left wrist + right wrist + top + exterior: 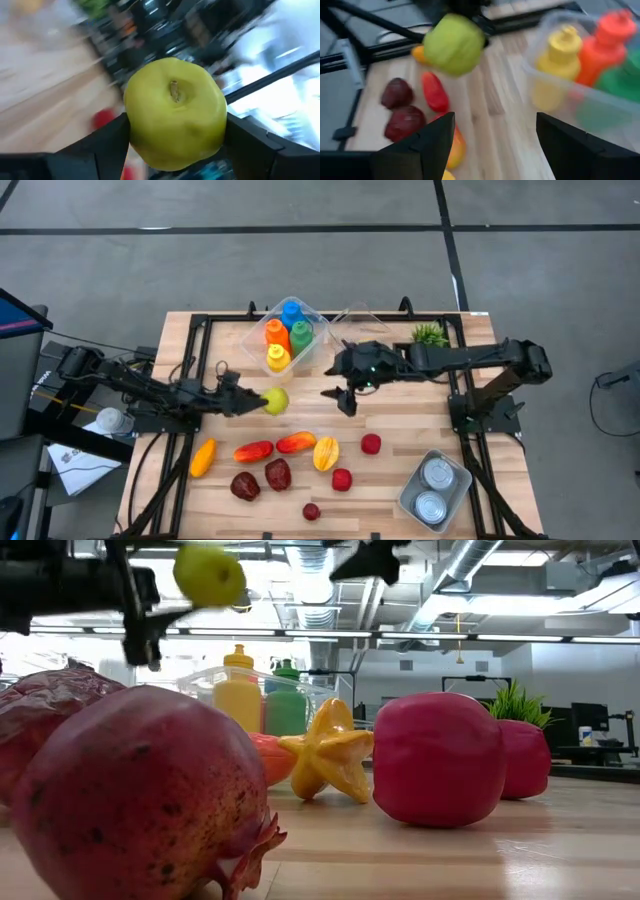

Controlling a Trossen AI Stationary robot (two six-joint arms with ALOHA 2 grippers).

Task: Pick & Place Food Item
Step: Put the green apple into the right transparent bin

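Observation:
A yellow-green apple (277,401) hangs above the table's middle, with my left gripper (266,401) shut on it. In the low view the apple (209,574) is high above the other fruit. My right gripper (345,397) hovers to the apple's right, open and with nothing between its fingers. In the right wrist view the apple (454,44) shows beyond the spread fingers. A clear bin (254,340) with coloured bottles stands at the far middle. My left gripper pinches the apple between its two fingers, one on each side (134,125), with the stem end (174,91) facing back toward the wrist. The fingers (107,142) come about level from the table's left. The apple is lifted clear of the table.
Near the front edge lie a starfruit (325,452), red peppers (253,451), red apples (371,444) and pomegranates (278,474). A grey bin holding cans (433,488) stands front right. A green plant (430,334) and an empty clear container (355,320) are at the far right.

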